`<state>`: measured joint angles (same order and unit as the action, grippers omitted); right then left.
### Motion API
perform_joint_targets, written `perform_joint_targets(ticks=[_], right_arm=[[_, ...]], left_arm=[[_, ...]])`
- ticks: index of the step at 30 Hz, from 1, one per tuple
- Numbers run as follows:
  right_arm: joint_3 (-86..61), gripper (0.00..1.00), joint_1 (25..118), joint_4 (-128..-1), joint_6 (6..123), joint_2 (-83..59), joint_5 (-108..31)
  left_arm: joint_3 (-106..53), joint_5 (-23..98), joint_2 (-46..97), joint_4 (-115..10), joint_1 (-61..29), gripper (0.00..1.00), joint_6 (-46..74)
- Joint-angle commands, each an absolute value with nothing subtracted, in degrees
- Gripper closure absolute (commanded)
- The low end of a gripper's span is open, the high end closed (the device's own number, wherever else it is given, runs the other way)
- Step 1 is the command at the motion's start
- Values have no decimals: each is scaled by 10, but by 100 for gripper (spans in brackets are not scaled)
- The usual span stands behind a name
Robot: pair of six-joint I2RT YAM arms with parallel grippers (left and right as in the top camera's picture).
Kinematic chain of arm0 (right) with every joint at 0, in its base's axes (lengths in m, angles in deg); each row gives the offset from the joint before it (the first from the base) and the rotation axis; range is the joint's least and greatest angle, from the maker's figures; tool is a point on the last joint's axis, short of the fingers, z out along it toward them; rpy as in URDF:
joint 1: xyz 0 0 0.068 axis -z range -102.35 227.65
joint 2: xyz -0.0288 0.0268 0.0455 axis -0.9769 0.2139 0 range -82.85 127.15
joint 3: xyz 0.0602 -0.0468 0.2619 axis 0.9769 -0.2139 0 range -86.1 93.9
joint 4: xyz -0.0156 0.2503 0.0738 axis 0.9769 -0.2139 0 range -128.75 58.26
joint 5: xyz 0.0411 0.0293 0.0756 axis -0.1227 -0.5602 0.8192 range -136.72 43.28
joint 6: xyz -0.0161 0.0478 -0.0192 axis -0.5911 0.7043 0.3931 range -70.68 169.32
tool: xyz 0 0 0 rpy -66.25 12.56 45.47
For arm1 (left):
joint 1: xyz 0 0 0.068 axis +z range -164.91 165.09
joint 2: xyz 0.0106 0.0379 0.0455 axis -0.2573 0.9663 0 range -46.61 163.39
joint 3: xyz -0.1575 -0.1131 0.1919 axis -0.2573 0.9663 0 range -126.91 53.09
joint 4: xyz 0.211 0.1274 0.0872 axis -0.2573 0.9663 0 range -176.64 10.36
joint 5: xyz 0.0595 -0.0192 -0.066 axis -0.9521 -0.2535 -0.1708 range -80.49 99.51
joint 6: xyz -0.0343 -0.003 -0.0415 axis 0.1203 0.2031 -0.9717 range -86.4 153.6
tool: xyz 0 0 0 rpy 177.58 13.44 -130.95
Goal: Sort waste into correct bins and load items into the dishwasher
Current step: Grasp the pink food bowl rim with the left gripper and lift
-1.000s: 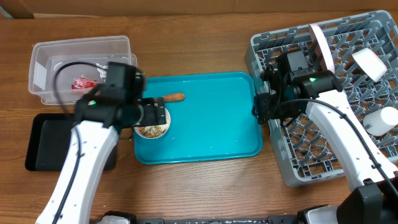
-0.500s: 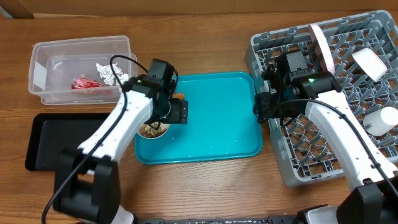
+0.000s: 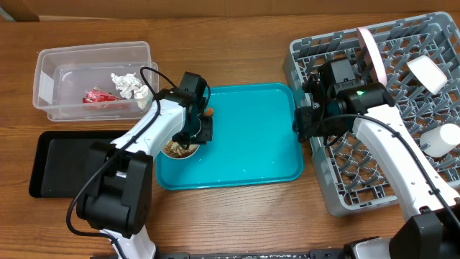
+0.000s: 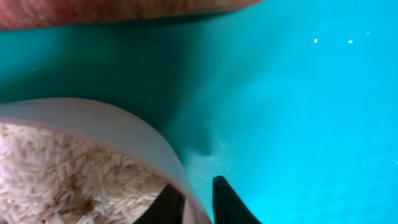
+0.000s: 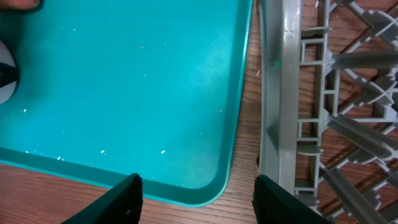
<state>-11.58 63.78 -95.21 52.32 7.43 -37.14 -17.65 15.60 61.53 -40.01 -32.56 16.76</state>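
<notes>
Left hand (image 4: 194, 200), apart a moment ago, is now clamping the bowl (image 4: 106, 119) rim; black tray (image 3: 61, 162) is lying leftward.

A large teal tray (image 3: 251, 137) with rounded corners is laid flat at the middle of the wooden bench (image 3: 237, 216). Small pale specks are scattered over its glossy surface. Brown wood grain is seen all around it.

Glossy, smooth plastic on the teal tray (image 3: 251, 144); matt grey plastic on the dish rack (image 3: 338, 198); clear plastic tub (image 3: 44, 83); wood-grain table (image 3: 237, 216); smooth white bowl (image 4: 124, 127), grainy rice (image 4: 62, 168).
</notes>
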Motion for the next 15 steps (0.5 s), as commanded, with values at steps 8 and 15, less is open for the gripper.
perform_joint_targets(ticks=[8,15], right_arm=[[-116,41,638,-949,528,69,-377],[-116,41,638,-949,528,69,-377]], left_arm=[[-171,134,620,-374,-330,96,167],[-199,81,620,-305,-330,96,146]])
